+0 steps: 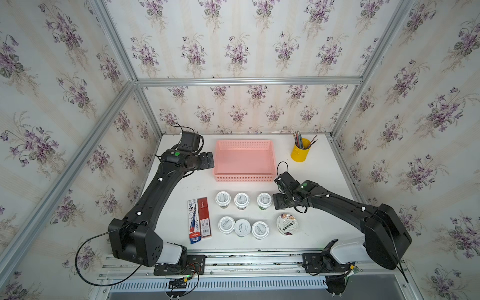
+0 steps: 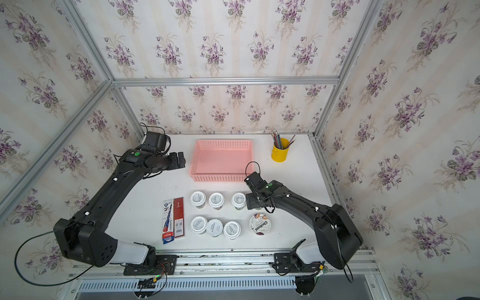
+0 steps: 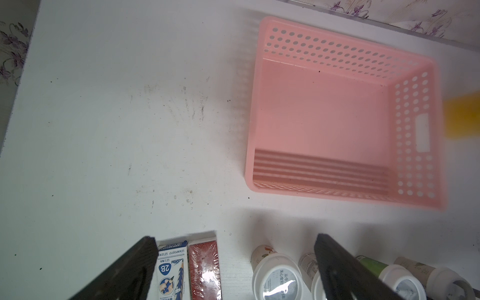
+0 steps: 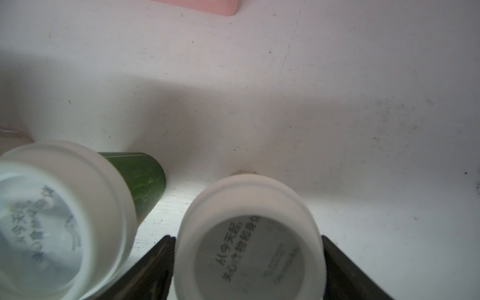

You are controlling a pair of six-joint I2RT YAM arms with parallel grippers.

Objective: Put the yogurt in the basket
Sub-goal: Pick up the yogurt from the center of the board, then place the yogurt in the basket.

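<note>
The pink basket [image 1: 245, 178] [image 2: 220, 178] is sitting toward the twelve o'clock end of the white surface [image 1: 324, 187]. It is holding nothing: in the left wrist view its solid floor is showing bare inside the holed walls [image 3: 337, 52]. At two o'clock from it a yellow cup [image 1: 300, 153] [image 2: 280, 153] is standing upright, with a bunch of pencils [image 1: 298, 137] sticking out of its top.

The yogurt is standing at six o'clock from the basket, on the surface, upright and lidded. In both top views six small cups [image 1: 241, 200] [image 2: 216, 200] are showing in two rows of three, the near row packed close together. The wider Chobani cup [image 1: 287, 224] [image 2: 260, 224] is sitting at three o'clock from that near row, apart from it. A seventh small cup [image 4: 246, 249] is showing in both wrist views, just beside a green-sided cup [image 4: 140, 179].

The right jaws, at the end of the right arm [image 1: 337, 205], are spread wide on either side of that seventh cup, close against its lid. I cannot tell whether they are pressing on it.

The left jaws, at the end of the left arm [image 1: 155, 192], are hanging at nine o'clock from the basket, gaping fully and gripping nothing.

Two flat packets, a blue-and-white pencil packet [image 1: 194, 220] [image 3: 171, 270] and a red packet [image 1: 204, 217] [image 3: 205, 270], are lying side by side at nine o'clock from the cups.
</note>
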